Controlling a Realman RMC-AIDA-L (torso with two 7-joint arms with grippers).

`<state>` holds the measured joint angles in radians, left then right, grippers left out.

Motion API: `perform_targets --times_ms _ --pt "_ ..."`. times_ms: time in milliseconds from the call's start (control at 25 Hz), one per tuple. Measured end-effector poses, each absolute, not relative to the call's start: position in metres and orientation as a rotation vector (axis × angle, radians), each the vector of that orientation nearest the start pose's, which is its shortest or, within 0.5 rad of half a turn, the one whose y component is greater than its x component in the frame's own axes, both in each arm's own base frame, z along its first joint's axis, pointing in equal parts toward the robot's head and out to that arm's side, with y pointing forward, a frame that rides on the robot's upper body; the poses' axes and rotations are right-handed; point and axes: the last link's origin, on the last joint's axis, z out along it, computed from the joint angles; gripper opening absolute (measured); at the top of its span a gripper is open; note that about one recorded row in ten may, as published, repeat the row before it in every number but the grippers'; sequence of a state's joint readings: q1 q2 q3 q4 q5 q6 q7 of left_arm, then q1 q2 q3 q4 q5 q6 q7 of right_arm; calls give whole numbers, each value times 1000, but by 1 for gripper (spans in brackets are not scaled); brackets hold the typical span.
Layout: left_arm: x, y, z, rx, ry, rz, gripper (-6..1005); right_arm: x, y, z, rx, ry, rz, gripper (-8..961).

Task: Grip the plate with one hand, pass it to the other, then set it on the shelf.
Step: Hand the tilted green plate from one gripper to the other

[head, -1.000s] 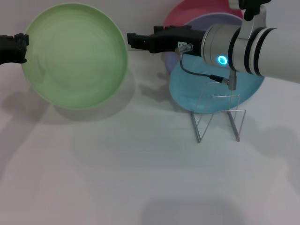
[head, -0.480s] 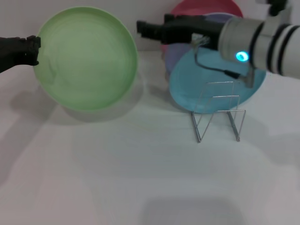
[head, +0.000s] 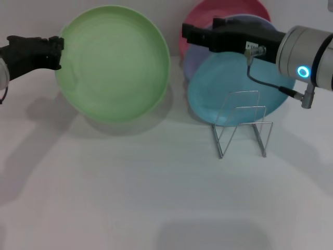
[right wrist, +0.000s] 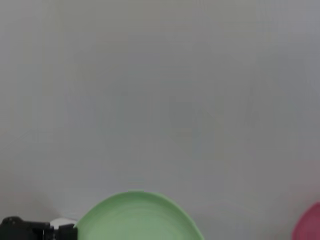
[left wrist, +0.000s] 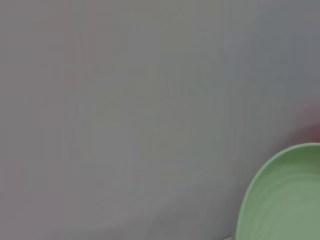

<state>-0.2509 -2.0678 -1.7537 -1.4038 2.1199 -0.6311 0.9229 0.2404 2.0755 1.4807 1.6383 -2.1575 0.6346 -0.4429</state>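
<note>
Left end effector grips round matte plate; rim shallow.

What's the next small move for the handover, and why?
Probably ease the right gripper toward the near rim of the light green plate and close on it. The left gripper holds the left rim, the plate is in the air, and a gap remains on the right gripper's side.
</note>
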Motion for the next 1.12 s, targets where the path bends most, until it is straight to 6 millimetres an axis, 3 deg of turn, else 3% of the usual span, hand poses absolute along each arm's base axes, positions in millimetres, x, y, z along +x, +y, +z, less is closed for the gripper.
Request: perform_targets --times_ms 360,1120 --pt "-212 387 56 -2048 -656 -380 125 118 363 9 -2204 859 652 774" --pt "-208 386 58 -2048 -658 -406 137 109 395 -17 -2250 829 576 773"
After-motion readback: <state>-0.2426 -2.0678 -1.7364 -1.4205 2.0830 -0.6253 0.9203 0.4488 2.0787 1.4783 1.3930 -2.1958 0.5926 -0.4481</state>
